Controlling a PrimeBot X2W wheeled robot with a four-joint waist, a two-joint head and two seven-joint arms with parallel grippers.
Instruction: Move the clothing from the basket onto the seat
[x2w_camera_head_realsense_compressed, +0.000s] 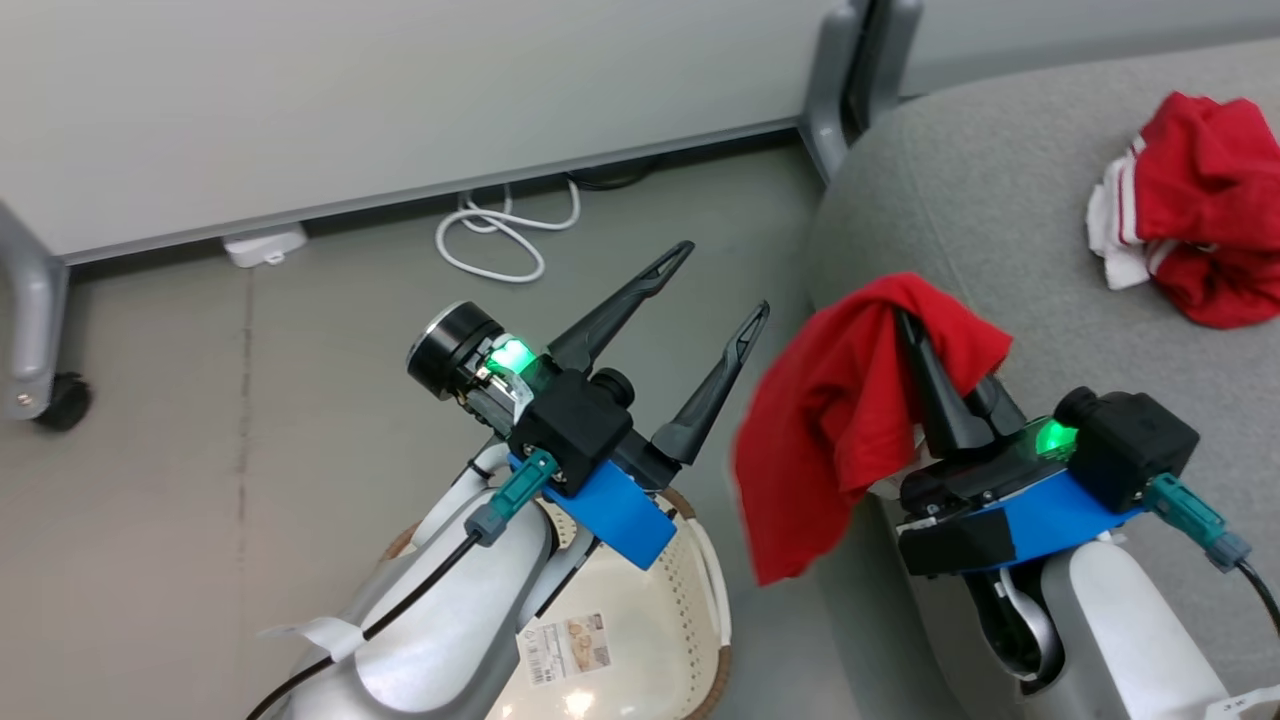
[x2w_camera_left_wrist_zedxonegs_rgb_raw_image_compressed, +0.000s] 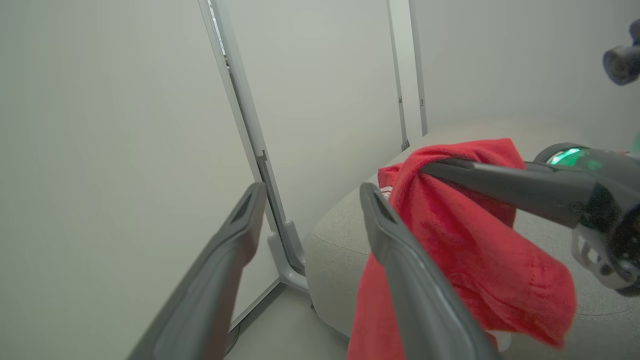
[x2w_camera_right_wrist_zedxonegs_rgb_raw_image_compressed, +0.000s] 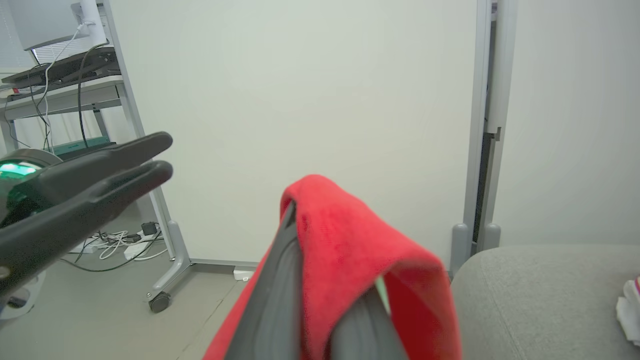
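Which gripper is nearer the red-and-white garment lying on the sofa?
Right. The right gripper, holding the plain red garment, is at the near edge of the sofa, with the striped garment beyond it. The left gripper is open off the sofa, by the basket, farther away.

Striped red garmt (x2w_camera_head_realsense_compressed: 1195, 215) on grey seat (x2w_camera_head_realsense_compressed: 960, 200)

Office-like lab: wheeled partition panels (x2w_camera_head_realsense_compressed: 400, 90) (caster (x2w_camera_head_realsense_compressed: 62, 402) visible), loose white cable (x2w_camera_head_realsense_compressed: 500, 240) on floor (x2w_camera_head_realsense_compressed: 200, 500), cluttered desk (x2w_camera_right_wrist_zedxonegs_rgb_raw_image_compressed: 60, 97)
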